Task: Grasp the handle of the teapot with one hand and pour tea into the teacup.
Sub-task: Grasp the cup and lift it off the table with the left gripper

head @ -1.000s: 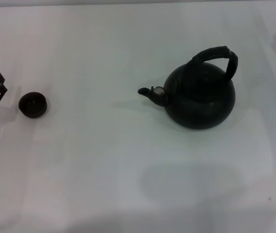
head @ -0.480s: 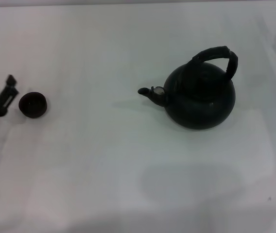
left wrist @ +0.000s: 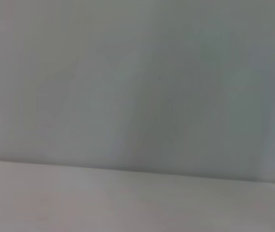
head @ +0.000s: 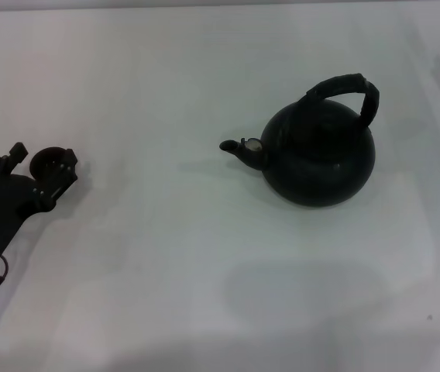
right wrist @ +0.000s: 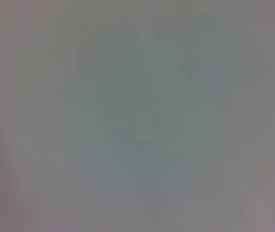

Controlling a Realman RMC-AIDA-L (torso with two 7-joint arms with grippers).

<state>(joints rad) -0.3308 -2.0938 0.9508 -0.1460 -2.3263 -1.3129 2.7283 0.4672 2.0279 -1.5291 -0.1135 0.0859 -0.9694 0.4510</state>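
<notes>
Head view shows the left gripper (head: 43, 167) at the near-left of the white tabletop (head: 166, 256), its jaws set wide with one on each side of the teacup (head: 49, 163); whether they touch the cup wall cannot be told. This placement suggests the left arm is there to steady or present the cup so that it stays put while tea is poured, though that is a judgement only. The teapot (head: 318, 155) stands upright well to the right of the cup, untouched, with its short spout (head: 239, 149) aimed toward the cup side, an orientation that suits a later tilt in that direction. The handle (head: 346, 91) arches over the top of the pot, leaning slightly toward its far-right side, and is free for a grasp from above. The right gripper is not in view on the tabletop; only a dark sliver shows at the far-right edge, and the state of its jaws cannot be seen. Both wrist views show only a blank pale surface. No tea is visible anywhere, and the grasp of the handle is not yet made.
</notes>
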